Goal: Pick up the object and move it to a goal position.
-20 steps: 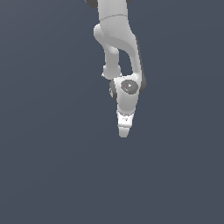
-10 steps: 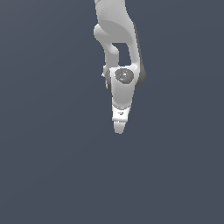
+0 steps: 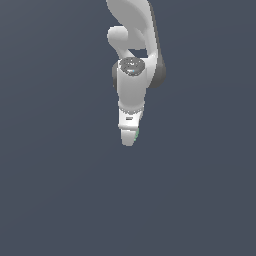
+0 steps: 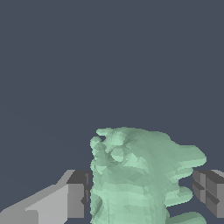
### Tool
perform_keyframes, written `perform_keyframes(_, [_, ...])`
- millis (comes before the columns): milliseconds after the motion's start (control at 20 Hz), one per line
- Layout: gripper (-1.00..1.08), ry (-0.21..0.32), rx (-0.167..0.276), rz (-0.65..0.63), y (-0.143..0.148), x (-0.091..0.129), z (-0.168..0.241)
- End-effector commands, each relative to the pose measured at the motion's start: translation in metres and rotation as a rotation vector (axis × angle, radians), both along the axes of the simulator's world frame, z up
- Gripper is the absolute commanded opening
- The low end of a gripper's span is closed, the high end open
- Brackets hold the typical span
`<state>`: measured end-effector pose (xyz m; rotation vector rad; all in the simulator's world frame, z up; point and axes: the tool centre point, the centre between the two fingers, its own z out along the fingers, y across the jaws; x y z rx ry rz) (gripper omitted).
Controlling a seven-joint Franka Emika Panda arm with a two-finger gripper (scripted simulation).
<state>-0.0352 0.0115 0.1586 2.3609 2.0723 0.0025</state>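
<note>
In the wrist view the pale mint-green blocky object fills the space between my two grey fingertips; one fingertip touches its side, the other sits close to its far side. My gripper is shut on the object. In the exterior view the white arm hangs down with the gripper at its lower end, and only a sliver of the green object shows at the fingers. The gripper holds the object above the plain dark grey ground.
A flat, uniform dark grey surface surrounds the arm on every side in both views.
The arm has swung toward the exterior view's left and risen a little, carrying the object with it. The hand has turned so that its fingertip end appears a little wider.
</note>
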Motion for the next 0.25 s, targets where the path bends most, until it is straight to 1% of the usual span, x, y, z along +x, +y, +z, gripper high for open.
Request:
perform_keyframes(0, [-1.0,0.001,0.001,0.001,-0.0038,0.001,0.0087])
perform_keyframes(200, [-1.0,0.001,0.0,0.0,-0.0064,0.0018,0.0134])
